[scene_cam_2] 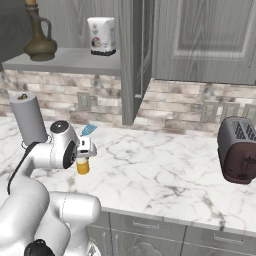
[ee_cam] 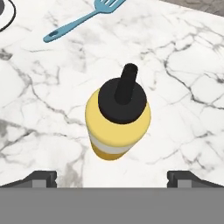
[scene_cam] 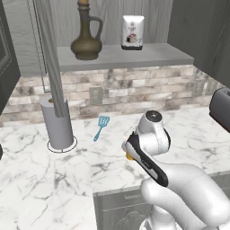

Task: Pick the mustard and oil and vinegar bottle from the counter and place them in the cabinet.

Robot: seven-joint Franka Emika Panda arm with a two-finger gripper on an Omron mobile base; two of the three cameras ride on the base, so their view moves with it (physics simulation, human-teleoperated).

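Observation:
The mustard (ee_cam: 118, 127), a small yellow squeeze bottle with a dark pointed nozzle, stands upright on the white marble counter (scene_cam_2: 165, 170). My gripper (ee_cam: 112, 178) hangs open straight above it, its two dark fingertips (ee_cam: 41, 177) spread wider than the bottle and touching nothing. From the right base view the mustard (scene_cam_2: 83, 167) peeks out just under the hand (scene_cam_2: 86, 149). The oil and vinegar bottle (scene_cam: 86, 42), a dark brown jug with handle and cork, stands on the grey cabinet shelf (scene_cam: 134, 56) at its left end.
A white printed bag (scene_cam: 133, 32) stands on the shelf right of the jug. The cabinet's open door (scene_cam_2: 132, 60) hangs edge-on over the counter. A paper towel roll (scene_cam: 57, 122), a blue spatula (scene_cam: 101, 127) and a dark toaster (scene_cam_2: 239, 150) stand on the counter.

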